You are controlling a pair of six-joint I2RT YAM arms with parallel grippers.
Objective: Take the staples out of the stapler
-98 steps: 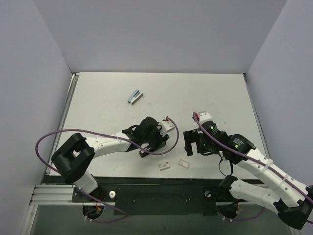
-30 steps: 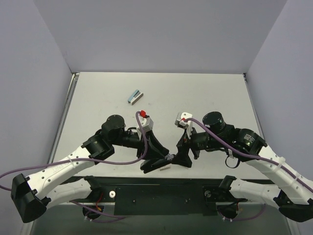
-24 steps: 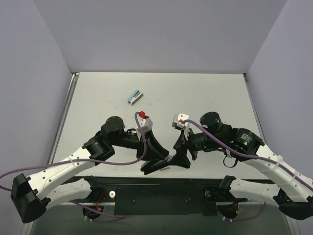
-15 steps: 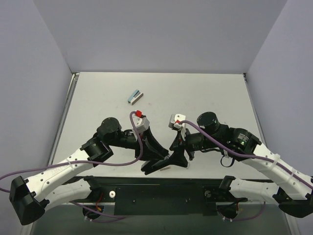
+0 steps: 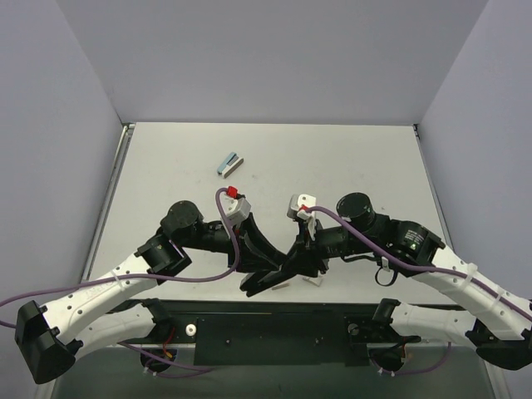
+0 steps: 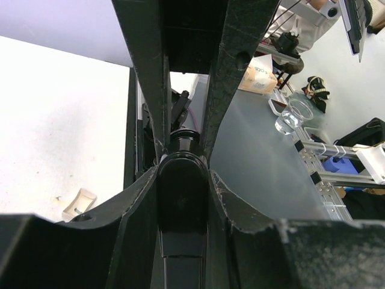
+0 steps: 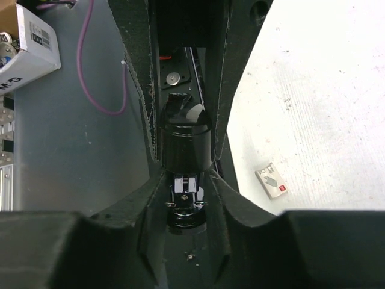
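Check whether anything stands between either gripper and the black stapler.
Nothing visible does. The left gripper and the right gripper each have their fingers closed directly on the stapler, gripping it from opposite sides.

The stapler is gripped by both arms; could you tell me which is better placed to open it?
Probably the right. Both grip the stapler, but its metal mechanism shows within the right end effector; the left end effector can steady it.
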